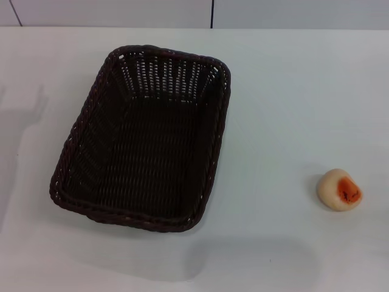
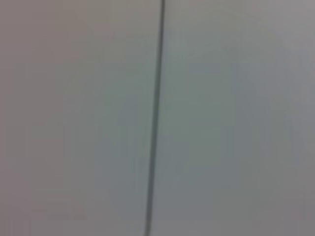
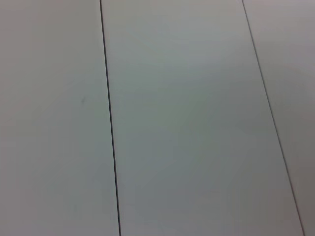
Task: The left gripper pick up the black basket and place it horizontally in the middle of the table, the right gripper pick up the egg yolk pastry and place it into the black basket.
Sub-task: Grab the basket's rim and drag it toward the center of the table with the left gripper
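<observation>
The black basket (image 1: 146, 140) is a dark woven rectangle lying on the white table (image 1: 285, 109), left of centre, its long side running front to back and a little tilted. It is empty inside. The egg yolk pastry (image 1: 339, 190) is a small cream ball with an orange-red cut patch, resting on the table at the right, well apart from the basket. Neither the left gripper nor the right gripper shows in any view. Both wrist views show only pale panels with thin dark seams.
A pale wall with dark vertical seams (image 1: 211, 13) runs along the table's far edge. Soft shadows lie on the table at the left (image 1: 21, 134) and in front of the basket (image 1: 255, 261).
</observation>
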